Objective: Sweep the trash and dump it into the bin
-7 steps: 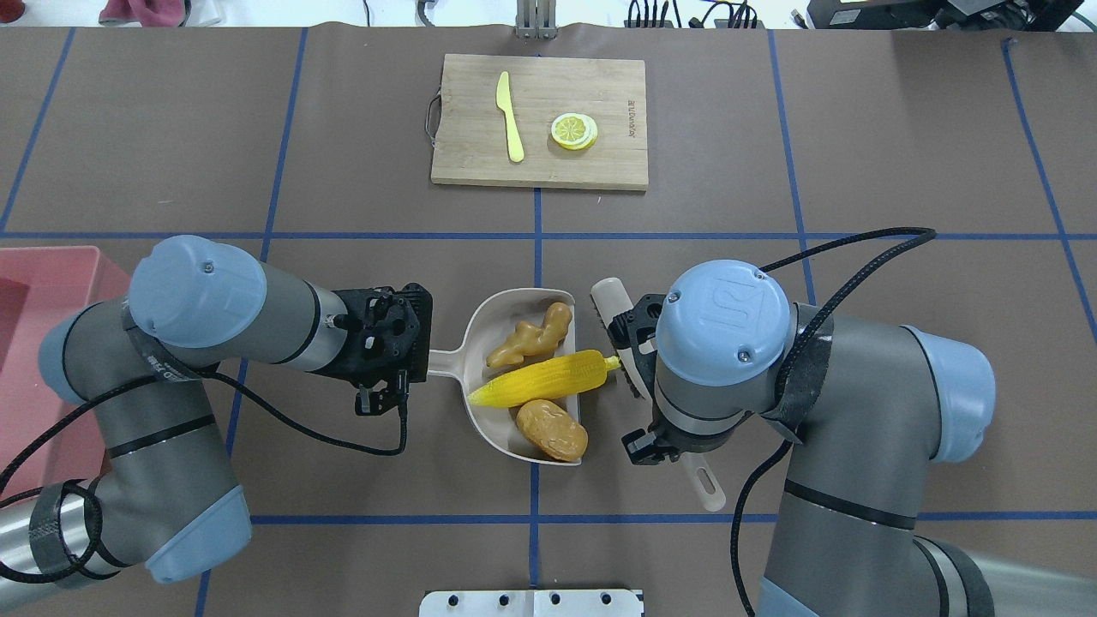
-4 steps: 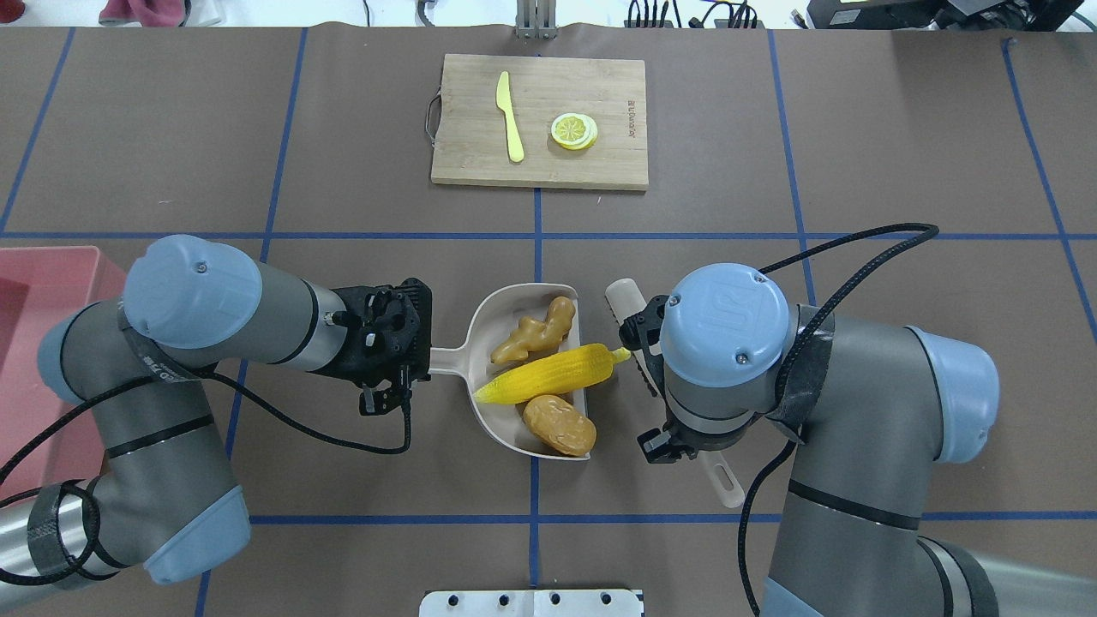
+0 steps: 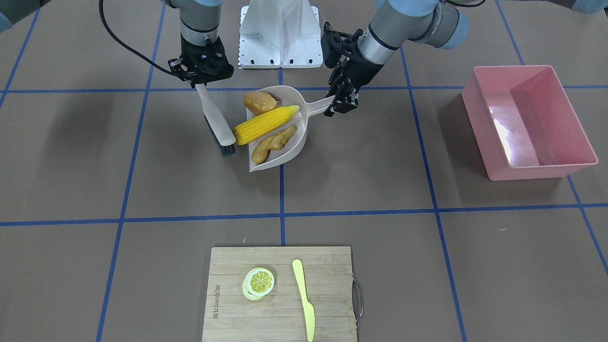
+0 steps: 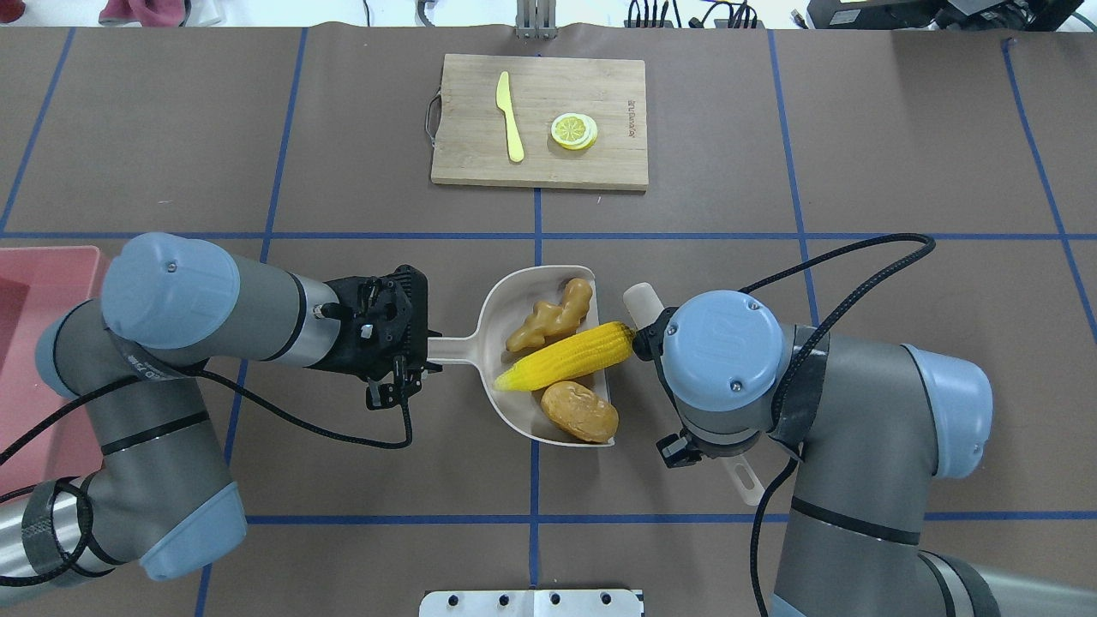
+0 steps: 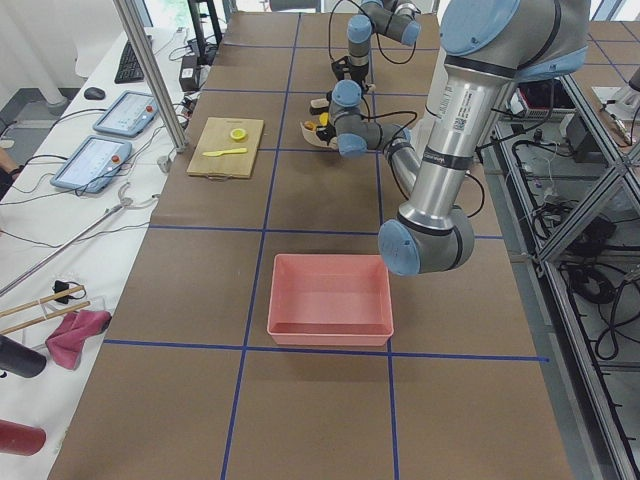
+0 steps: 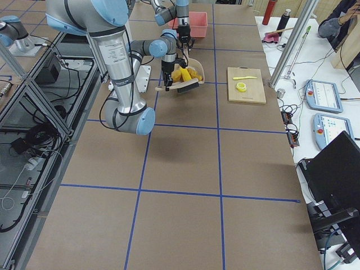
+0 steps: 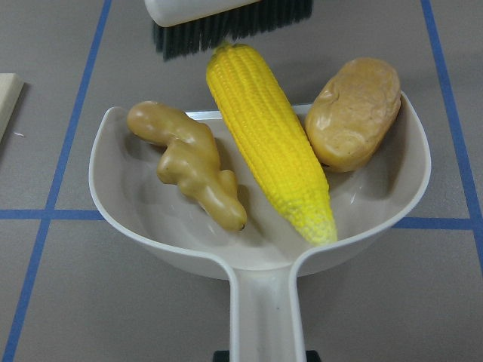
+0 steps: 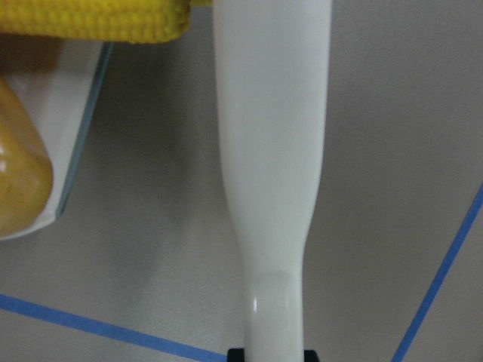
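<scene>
The left arm enters from the overhead view's left side, its elbow folded back and its forearm lying nearly level, reaching toward the middle of the counter. Its wrist is bent, so the left end effector points mostly downward, low over the counter, with its fingers clamped on the dustpan handle. The right arm comes in from the opposite side, forearm stretched toward the centre, wrist bent to aim straight down. The right end effector hangs vertically beneath it, fingers closed around the brush handle.
</scene>
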`<state>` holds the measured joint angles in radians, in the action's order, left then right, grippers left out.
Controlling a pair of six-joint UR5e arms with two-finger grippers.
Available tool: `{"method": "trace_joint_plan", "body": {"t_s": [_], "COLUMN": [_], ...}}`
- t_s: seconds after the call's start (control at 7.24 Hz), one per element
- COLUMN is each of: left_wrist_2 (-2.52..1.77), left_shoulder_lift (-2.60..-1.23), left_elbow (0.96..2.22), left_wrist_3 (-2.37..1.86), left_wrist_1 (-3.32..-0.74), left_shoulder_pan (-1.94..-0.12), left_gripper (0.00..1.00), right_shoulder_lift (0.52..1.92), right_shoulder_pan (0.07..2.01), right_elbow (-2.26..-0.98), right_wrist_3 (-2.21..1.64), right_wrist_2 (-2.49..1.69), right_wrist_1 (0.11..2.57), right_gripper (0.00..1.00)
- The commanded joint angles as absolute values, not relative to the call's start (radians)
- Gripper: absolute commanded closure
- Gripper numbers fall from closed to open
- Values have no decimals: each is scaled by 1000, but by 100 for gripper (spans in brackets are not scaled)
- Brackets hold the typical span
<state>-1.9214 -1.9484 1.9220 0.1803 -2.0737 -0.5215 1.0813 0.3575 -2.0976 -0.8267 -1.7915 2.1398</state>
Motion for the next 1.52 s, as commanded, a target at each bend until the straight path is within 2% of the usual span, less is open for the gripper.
{"method": "trace_joint_plan", "body": {"t_s": [0.0,0.28,0.83,0.97,1.11,1.38], "left_wrist_2": [-1921,-1922,-1925,-1921,-1921,-1921], "left_shoulder_lift": [-1945,-1945,-1933,-1909,-1908,-1907], "left_elbow": [1924,1924,1918,1916,1908,1891], "left_wrist_3": [179,179,179,181,181,181], "left_wrist_1": [-2097,-2097,-2089,-2083,-2083,-2083], "left_shoulder_pan": [-538,-543,-545,-545,-543,-541], "left_gripper": [100,100,100,100,100,100], "right_shoulder_lift": [1094,1077,1112,1121,1121,1157], "right_shoulder_pan": [366,373,399,447,551,622], "right_elbow": [-2108,-2221,-2214,-2176,-2101,-1957], "right_wrist_3": [-824,-804,-770,-696,-640,-635], "right_wrist_2": [-1766,-1766,-1753,-1729,-1742,-1776], "right_wrist_1": [2176,2314,2312,2304,2231,2049], "right_gripper": [100,100,100,100,100,100]}}
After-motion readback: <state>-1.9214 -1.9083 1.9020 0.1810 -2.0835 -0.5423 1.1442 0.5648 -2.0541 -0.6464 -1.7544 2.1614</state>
